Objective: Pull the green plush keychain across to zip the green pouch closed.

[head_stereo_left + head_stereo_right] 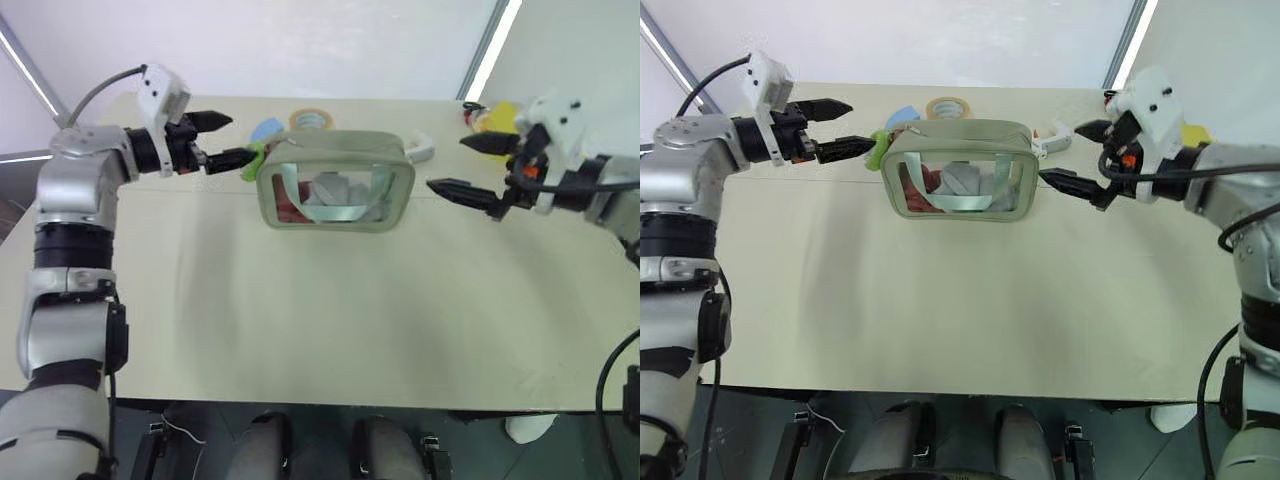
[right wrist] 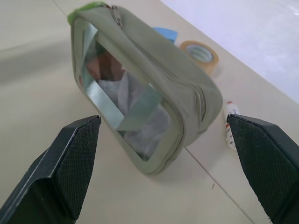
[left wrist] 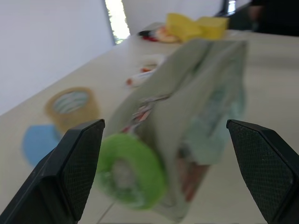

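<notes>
Bare desk point(image 1: 320, 330) lies nearest me; beyond it the green pouch point(image 1: 335, 182) stands upright. Both claws gape wide, holding nothing: left claw point(image 1: 228, 140) touching the green plush keychain point(image 1: 253, 160) at the pouch's left end, right claw point(image 1: 470, 166) just beside its right. I'd pinch the plush fully, steady the right end, then pull straight along the zipper.

Looks like lab or test room: plain beige surface point(image 1: 300, 330), bare white walls, tape roll point(image 1: 311, 119) near far edge.

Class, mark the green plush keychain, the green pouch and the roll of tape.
green plush keychain point(image 3: 133, 170): left wrist view, round plush end.
green pouch point(image 2: 161, 81): right wrist view, fabric top.
roll of tape point(image 1: 950, 107): right eye view, upper rim.
</notes>
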`<action>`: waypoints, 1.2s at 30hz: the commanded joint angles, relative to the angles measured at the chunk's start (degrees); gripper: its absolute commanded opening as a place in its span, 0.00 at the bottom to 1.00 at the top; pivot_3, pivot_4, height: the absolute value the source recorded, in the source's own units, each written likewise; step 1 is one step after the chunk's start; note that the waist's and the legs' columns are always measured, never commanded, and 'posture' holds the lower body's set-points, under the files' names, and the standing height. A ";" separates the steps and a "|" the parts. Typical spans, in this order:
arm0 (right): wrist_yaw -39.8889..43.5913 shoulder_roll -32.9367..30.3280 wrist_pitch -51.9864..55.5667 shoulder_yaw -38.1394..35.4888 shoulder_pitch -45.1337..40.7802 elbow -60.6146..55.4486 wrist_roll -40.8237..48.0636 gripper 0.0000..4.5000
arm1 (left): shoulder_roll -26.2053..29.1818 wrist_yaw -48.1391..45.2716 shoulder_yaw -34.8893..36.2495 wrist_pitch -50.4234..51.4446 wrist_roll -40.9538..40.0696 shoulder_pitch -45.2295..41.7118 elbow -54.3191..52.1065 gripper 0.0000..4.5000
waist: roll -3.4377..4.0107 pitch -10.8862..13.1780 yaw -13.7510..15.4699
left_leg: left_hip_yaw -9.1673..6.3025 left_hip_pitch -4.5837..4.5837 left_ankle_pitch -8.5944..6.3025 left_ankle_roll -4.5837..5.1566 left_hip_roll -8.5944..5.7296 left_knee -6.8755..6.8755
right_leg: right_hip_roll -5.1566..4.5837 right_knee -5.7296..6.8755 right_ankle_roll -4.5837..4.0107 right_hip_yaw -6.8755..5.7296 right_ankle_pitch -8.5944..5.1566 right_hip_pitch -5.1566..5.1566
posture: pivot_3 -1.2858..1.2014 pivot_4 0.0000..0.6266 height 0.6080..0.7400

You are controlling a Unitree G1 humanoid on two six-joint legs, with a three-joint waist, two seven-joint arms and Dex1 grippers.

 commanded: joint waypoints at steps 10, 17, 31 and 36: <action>-0.52 1.58 -3.80 1.35 -2.04 2.12 -1.81 1.00 | 2.81 1.64 1.11 -0.73 -0.10 1.87 -2.44 0.99 | -0.01 0.01 0.18 | 0.01 -0.07 0.00 0.00 -0.02 0.03 | -0.02 0.04 0.00 0.01 0.00 -0.07 | 0.52 0.24 1.00; -2.00 7.63 -11.55 10.88 -7.08 6.32 -9.96 1.00 | 2.36 2.97 1.44 -2.78 0.24 1.10 1.20 0.99 | -0.01 0.00 -0.33 | 0.03 -0.04 0.00 0.00 -0.01 0.01 | -0.01 0.08 0.00 0.03 0.00 -0.15 | 0.52 0.24 1.00; 2.58 19.90 -29.12 23.73 -17.10 30.10 -25.28 1.00 | 0.98 5.86 3.01 3.49 -4.78 5.41 -7.41 0.99 | 0.00 0.01 -0.34 | 0.01 -0.08 0.01 -0.02 -0.01 0.04 | -0.02 0.10 0.00 0.03 0.00 -0.15 | 0.52 0.24 1.00; 4.95 20.51 -30.58 23.31 -17.52 31.68 -26.61 0.73 | 1.49 7.26 3.73 4.84 -5.59 6.88 -9.76 1.00 | 0.02 0.02 -0.36 | 0.02 -0.08 0.02 -0.04 0.00 0.03 | -0.01 0.11 0.00 0.02 0.00 -0.17 | 0.52 0.24 1.00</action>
